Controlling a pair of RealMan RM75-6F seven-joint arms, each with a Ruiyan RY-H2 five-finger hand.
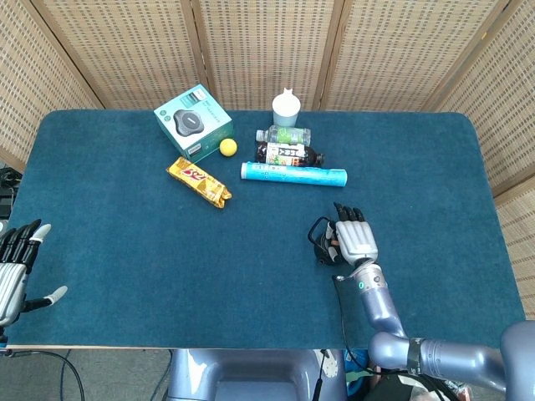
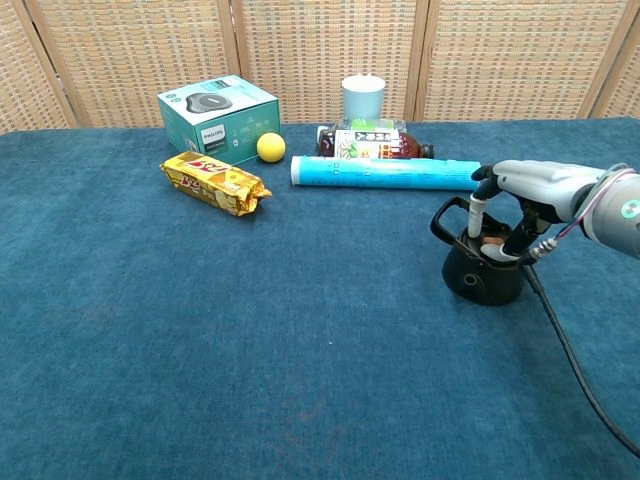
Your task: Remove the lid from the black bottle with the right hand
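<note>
The black bottle point(image 2: 483, 276) stands squat and upright on the blue table, right of centre, with a thin black loop handle point(image 2: 447, 214) at its left side. My right hand point(image 2: 530, 195) comes in from the right and sits over its top; the fingertips point(image 2: 476, 222) reach down around the lid and grip it. In the head view the right hand point(image 1: 354, 238) covers most of the black bottle point(image 1: 320, 241), and the lid itself is hidden. My left hand point(image 1: 17, 269) hangs at the table's front left corner with fingers apart, holding nothing.
At the back of the table point(image 1: 125, 276) lie a teal box point(image 1: 193, 122), a yellow ball point(image 1: 227, 148), a yellow snack packet point(image 1: 199, 182), a blue tube point(image 1: 293, 174), a lying drink bottle point(image 1: 288, 154) and a white cup point(image 1: 286, 107). A cable point(image 2: 570, 360) trails from the right hand.
</note>
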